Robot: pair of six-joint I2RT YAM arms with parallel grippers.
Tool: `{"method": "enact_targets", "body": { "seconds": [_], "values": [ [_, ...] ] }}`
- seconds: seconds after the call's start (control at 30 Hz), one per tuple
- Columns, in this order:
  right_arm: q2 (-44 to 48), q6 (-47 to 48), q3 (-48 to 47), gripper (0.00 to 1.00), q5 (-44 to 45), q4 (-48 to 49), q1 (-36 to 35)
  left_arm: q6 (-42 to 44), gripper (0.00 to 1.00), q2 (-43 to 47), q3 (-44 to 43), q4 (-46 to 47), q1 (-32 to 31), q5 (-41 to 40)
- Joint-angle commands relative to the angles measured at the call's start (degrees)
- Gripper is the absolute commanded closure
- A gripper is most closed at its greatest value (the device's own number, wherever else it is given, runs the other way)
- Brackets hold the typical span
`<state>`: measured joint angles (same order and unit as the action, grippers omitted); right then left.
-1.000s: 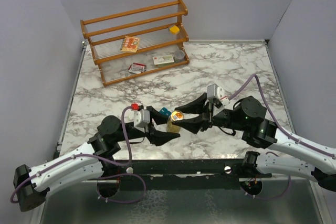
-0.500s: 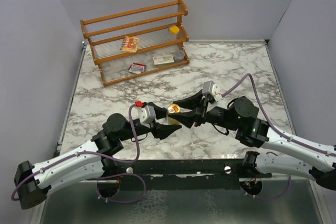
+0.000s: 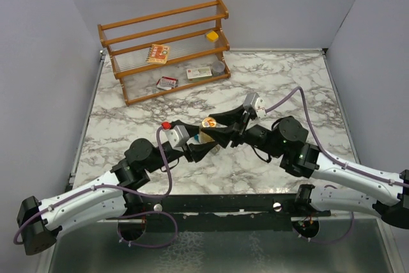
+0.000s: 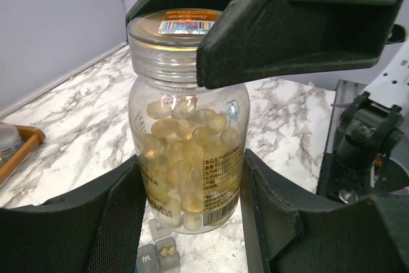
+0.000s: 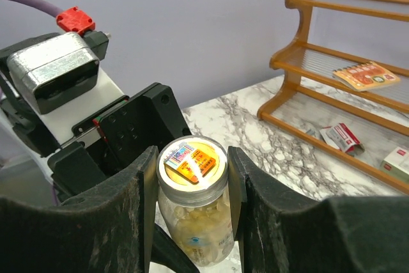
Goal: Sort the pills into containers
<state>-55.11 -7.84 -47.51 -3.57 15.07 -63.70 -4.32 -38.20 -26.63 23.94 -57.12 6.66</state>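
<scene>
A clear pill bottle (image 4: 188, 151) full of yellow capsules, with a gold-labelled lid (image 5: 192, 161), is held between both grippers near the table's middle (image 3: 208, 124). My left gripper (image 4: 192, 167) is shut on the bottle's body, its fingers (image 4: 121, 222) on either side. My right gripper (image 5: 192, 171) is shut on the lid from the side, its fingers (image 5: 239, 196) flanking the cap. The bottle hangs high above the table. Below it lies the containers' strip (image 4: 156, 257): grey compartments, one holding two capsules. In the top view the grippers mostly hide the strip.
A wooden rack (image 3: 166, 49) stands at the back left with flat printed packets and a yellow item on its shelves. It also shows in the right wrist view (image 5: 345, 68). Grey walls close the table on three sides.
The bottle has moved a little left and away. Both arms moved with it. The left jaws have stayed closed on its body.
</scene>
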Motion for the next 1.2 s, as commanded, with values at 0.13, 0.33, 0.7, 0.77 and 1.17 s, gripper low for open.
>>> {"method": "enact_targets", "body": {
  "seconds": [0.13, 0.33, 0.7, 0.77, 1.17],
  "values": [
    [-4.04, -0.11, 1.12, 0.98, 5.81, -10.75, -0.81, 1.72, 1.0, -3.1, -4.35, 17.53, 0.63, -10.56],
    [-5.89, 0.56, 0.75, 0.98, 11.37, -10.94, -0.74, 2.94, 1.0, -6.16, -5.27, 20.29, 0.07, -14.03],
    [-9.91, 1.07, -0.45, 0.98, 21.43, -10.83, -1.52, 6.86, 1.0, -11.26, -5.87, 25.6, -3.18, -23.69],
    [-11.0, 0.84, -0.97, 0.98, 23.85, -11.09, -1.89, 8.14, 1.0, -12.87, -6.66, 26.56, -4.15, -25.54],
    [-7.54, -0.21, -1.98, 0.63, 25.48, -12.22, -2.93, 13.32, 1.0, -16.99, -6.01, 29.99, -9.51, -32.15]
  ]
}}
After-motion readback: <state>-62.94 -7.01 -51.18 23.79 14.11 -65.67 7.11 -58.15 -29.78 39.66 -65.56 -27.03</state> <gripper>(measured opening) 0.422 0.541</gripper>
